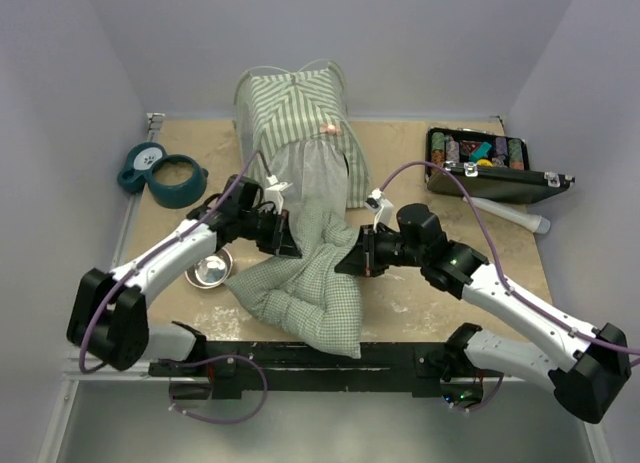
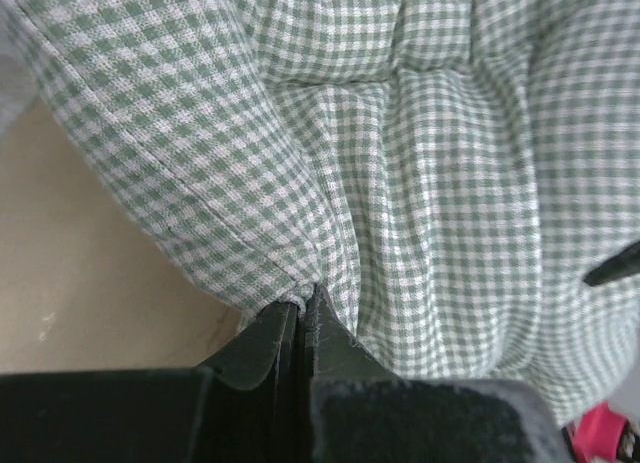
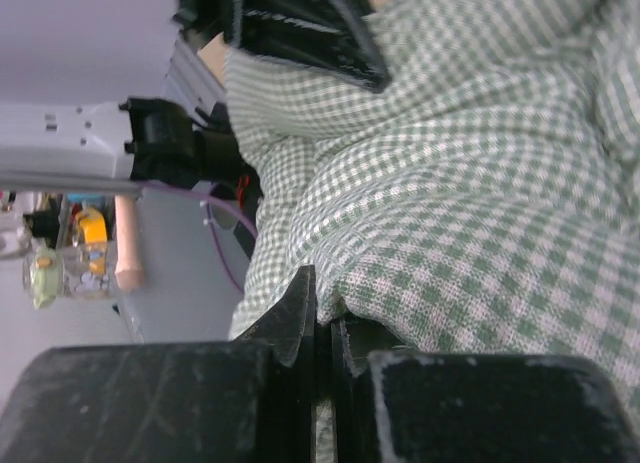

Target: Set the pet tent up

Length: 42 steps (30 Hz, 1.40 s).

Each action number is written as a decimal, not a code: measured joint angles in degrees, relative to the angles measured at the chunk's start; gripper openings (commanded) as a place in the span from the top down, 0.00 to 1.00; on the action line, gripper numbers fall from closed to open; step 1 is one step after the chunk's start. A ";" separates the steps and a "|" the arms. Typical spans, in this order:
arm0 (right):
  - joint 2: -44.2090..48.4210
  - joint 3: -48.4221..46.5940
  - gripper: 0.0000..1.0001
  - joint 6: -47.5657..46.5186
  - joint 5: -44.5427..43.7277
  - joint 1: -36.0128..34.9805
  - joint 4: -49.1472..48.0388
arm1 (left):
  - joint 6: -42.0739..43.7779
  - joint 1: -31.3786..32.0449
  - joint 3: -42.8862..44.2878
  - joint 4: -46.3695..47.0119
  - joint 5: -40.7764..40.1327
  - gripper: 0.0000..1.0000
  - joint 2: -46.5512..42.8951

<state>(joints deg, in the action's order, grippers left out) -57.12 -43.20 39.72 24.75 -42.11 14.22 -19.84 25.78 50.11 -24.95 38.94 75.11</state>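
— Where could a gripper pass in the overhead view?
— Over bare beige tabletop (image 1: 395, 143), right of the pale green-and-white striped fabric tent (image 1: 295, 108) at upper centre. Another bare patch lies lower right of centre.
— What blocks the right side?
— An open black case of coloured pieces (image 1: 487, 163), a white cylinder (image 1: 512, 215) just below it, and the right arm (image 1: 500, 283).
— And the left?
— A teal plastic ring (image 1: 176, 180), a small steel bowl (image 1: 210, 271) and the left arm (image 1: 160, 263). A green-and-white checked fabric cushion (image 1: 300, 298) fills the middle.
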 measured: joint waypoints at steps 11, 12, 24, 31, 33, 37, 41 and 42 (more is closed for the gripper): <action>4.63 0.48 1.00 -4.63 3.82 -0.33 6.36 | 5.86 9.07 11.41 -2.49 7.06 1.00 16.11; 4.31 0.44 1.00 -4.61 2.89 -0.33 6.25 | 5.66 8.59 12.26 -1.92 7.10 1.00 17.88; -4.76 -3.98 1.00 -2.89 -1.07 3.48 1.14 | 2.82 -0.35 13.55 1.27 6.12 1.00 21.22; -7.26 -11.56 1.00 -3.10 -0.98 3.98 -3.39 | 4.39 -0.87 16.68 1.09 2.05 1.00 11.23; -8.61 -13.68 1.00 -3.39 -0.92 4.00 -4.52 | 4.44 -1.64 17.57 1.31 1.49 1.00 9.97; -11.72 -16.52 1.00 -3.93 -0.81 4.04 -6.78 | 4.66 -3.41 18.18 0.76 -0.15 1.00 8.55; -15.72 -17.44 1.00 -4.46 -1.22 4.31 -8.90 | 5.97 -5.03 18.49 -1.07 -3.08 1.00 8.63; -17.22 -17.75 1.00 -4.70 -1.31 4.42 -9.33 | 5.99 -5.97 18.69 -1.53 -4.15 1.00 8.74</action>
<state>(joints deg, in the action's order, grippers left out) -74.35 -60.95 35.03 23.44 -37.69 4.89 -13.85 19.81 68.79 -26.48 34.79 83.85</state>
